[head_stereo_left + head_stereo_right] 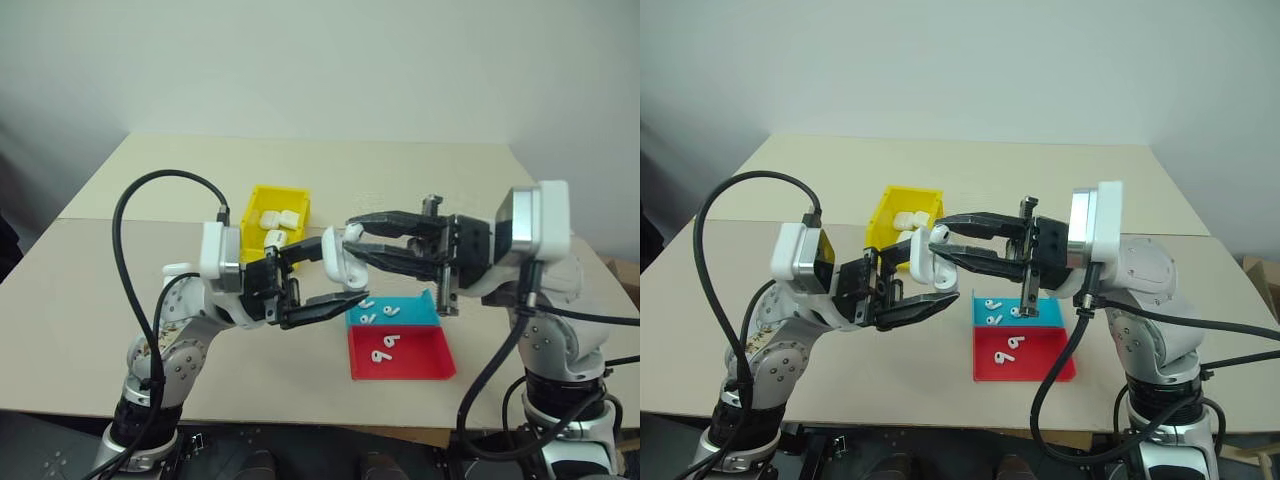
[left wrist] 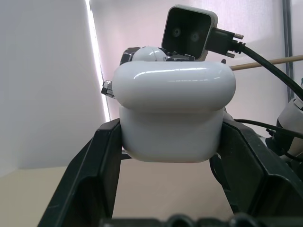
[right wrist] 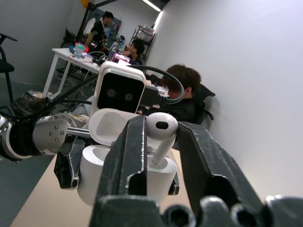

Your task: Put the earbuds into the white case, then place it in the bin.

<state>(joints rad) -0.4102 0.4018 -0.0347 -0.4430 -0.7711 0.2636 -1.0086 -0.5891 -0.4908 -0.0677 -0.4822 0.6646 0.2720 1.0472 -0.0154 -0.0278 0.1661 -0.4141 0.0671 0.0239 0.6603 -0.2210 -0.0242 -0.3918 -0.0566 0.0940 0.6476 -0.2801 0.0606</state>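
Note:
My left gripper point(image 1: 340, 272) is shut on the white case point(image 1: 335, 258), held in the air above the table with its lid open. The case's body point(image 2: 175, 113) sits clamped between the black fingers. From the right, my right gripper point(image 1: 350, 235) reaches in, closed on one earbud point(image 3: 162, 125) whose stem points down into the case point(image 3: 123, 165). More earbuds point(image 1: 375, 312) lie in the blue tray and others point(image 1: 385, 345) in the red tray. The yellow bin point(image 1: 262, 195) stands behind the left gripper.
Several white cases point(image 1: 280, 218) lie in the bin. The shallow blue tray point(image 1: 415, 312) and red tray point(image 1: 425, 360) sit one behind the other below the right gripper, near the table's front edge. People sit at desks in the background of the right wrist view.

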